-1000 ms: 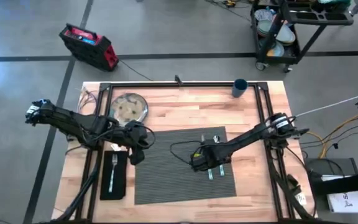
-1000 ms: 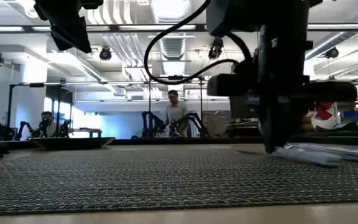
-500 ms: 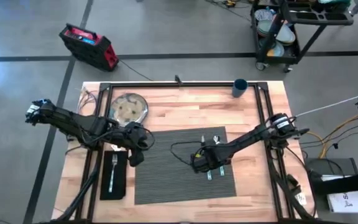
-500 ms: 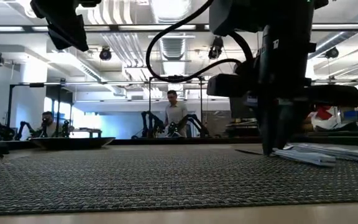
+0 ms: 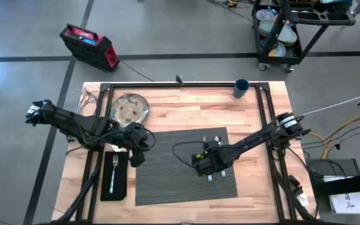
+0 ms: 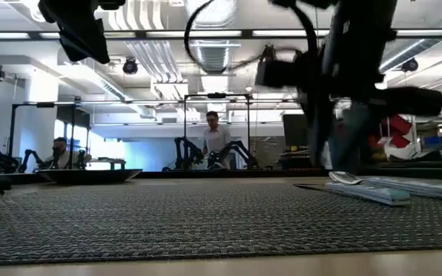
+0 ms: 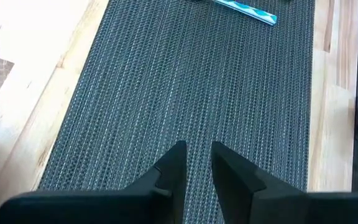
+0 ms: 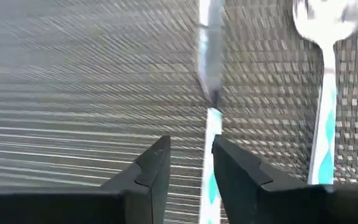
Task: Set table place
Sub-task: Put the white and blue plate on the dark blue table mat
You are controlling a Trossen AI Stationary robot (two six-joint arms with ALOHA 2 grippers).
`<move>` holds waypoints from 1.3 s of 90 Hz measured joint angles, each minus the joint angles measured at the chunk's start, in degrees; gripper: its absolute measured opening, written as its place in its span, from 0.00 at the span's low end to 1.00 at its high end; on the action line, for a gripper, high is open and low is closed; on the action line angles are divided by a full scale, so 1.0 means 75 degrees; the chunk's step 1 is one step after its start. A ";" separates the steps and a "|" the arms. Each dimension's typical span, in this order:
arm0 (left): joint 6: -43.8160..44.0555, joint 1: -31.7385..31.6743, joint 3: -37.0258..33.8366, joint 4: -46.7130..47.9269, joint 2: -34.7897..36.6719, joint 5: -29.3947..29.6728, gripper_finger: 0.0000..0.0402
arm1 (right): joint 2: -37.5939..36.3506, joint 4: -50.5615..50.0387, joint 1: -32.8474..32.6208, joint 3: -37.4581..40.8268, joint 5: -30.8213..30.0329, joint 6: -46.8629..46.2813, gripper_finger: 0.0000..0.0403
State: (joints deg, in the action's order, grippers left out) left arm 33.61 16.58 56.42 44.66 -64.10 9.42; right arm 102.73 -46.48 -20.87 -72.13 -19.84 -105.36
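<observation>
R gripper over knife and spoon on the mat, L gripper idle at mat's left edge.

Table (image 5: 186,109): light wood w/ black rails; dark ribbed placemat (image 5: 167,172) lies mid-table. Silvery plate (image 5: 130,108) sits on bare wood off the mat's far-left corner, apart from it; blue cup (image 5: 241,87) at the far edge, well apart. Black napkin (image 5: 114,177) just beside mat's left edge, fork (image 5: 113,170) lying on it. Knife (image 8: 209,93) and spoon (image 8: 325,74) lie side by side on mat's right part, blue-patterned handles. R gripper (image 5: 209,164) is above their handle ends; fingers (image 8: 151,171) slightly parted, holding nothing, knife handle runs in line w/ the gap, just ahead of the tips, spoon off to one side. L gripper (image 5: 137,149) hangs over mat's left edge near the napkin, fingers (image 7: 173,168) nearly together, nothing between, only mat under them.
</observation>
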 joint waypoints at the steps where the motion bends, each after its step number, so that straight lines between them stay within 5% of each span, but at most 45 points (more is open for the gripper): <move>1: -0.0009 0.0000 0.0000 -0.0011 0.0000 0.0001 0.15 | -0.0066 0.0004 -0.0006 -0.0021 -0.0103 0.0031 0.26; 19: -0.0039 -0.0009 -0.0001 -0.0283 0.0000 0.0062 0.15 | -0.1164 0.0007 -0.0156 -0.0453 -0.1543 0.1080 0.27; 56: 0.0259 -0.0009 -0.0003 -0.2376 0.0000 0.0071 0.15 | -0.2538 -0.0095 -0.0220 -0.1198 -0.2766 0.3569 0.17; 69: 0.0063 -0.0052 0.0003 -0.3303 -0.0156 0.0381 0.15 | -0.3044 -0.1082 -0.0247 -0.1201 -0.3480 0.3621 0.11; 82: 0.0007 -0.0609 0.0000 -0.2970 -0.0866 0.1298 0.15 | -0.3650 -0.3519 -0.0252 -0.1204 -0.3871 0.2336 0.05; 94: 0.0059 -0.1580 -0.0001 -0.2428 -0.1820 0.0463 0.15 | -0.4049 -0.5484 -0.0250 -0.1201 -0.3646 0.1329 0.01; 103: -0.0021 -0.2320 -0.0006 -0.1891 -0.2383 -0.0237 0.15 | -0.4322 -0.5774 -0.0250 -0.1165 -0.3446 0.1594 0.01; 117: -0.0070 -0.3318 0.0125 -0.0624 -0.2983 0.0341 0.15 | -0.4621 -0.5796 -0.0250 -0.1110 -0.3313 0.2611 0.00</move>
State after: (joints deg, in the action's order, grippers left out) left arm 33.09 -8.30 57.36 39.98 -86.47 11.98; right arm 68.08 -89.95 -22.74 -80.46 -44.68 -85.78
